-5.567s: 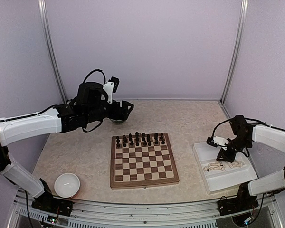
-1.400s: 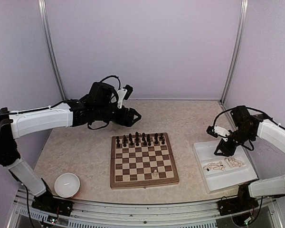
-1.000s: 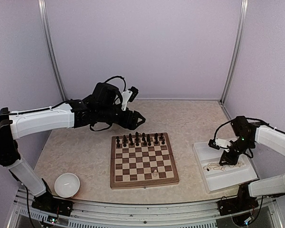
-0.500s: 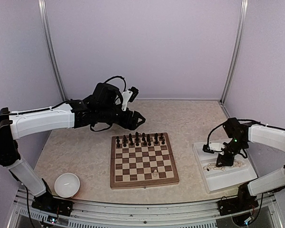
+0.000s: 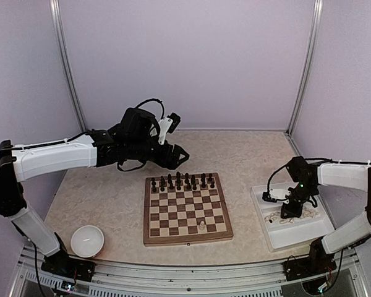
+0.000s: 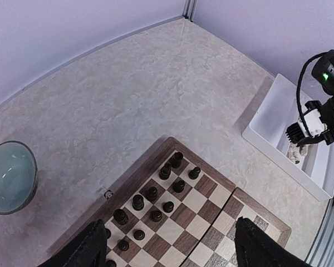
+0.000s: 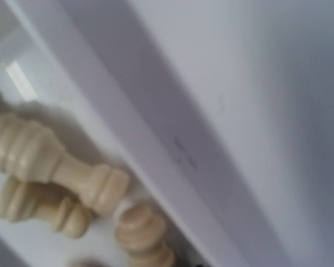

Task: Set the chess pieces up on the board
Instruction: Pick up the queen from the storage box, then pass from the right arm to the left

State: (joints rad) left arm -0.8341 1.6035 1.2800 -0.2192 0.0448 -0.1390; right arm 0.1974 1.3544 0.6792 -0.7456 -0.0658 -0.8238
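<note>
The board (image 5: 188, 208) lies mid-table with dark chessmen along its two far rows. One cream chess piece (image 5: 201, 226) stands on a near square. More chess pieces (image 5: 274, 218) lie loose in the white tray (image 5: 260, 199) at the right. My right gripper (image 5: 289, 212) is down inside the tray among them. The right wrist view shows only lying pieces (image 7: 55, 161) against the tray wall (image 7: 172, 139), and its fingers are hidden. My left gripper (image 5: 178, 157) hovers open above the board's far left corner (image 6: 175, 250), holding nothing.
A white bowl (image 5: 87, 241) sits at the near left. A pale teal bowl (image 6: 8, 175) stands on the table behind the board. The dark chessmen (image 6: 156, 197) crowd the far rows under my left gripper. Cage posts and walls close in the back and sides.
My right gripper has dropped lower and a little leftward into the tray. A cream piece now stands on the board. My left arm swung right earlier and has held still since.
</note>
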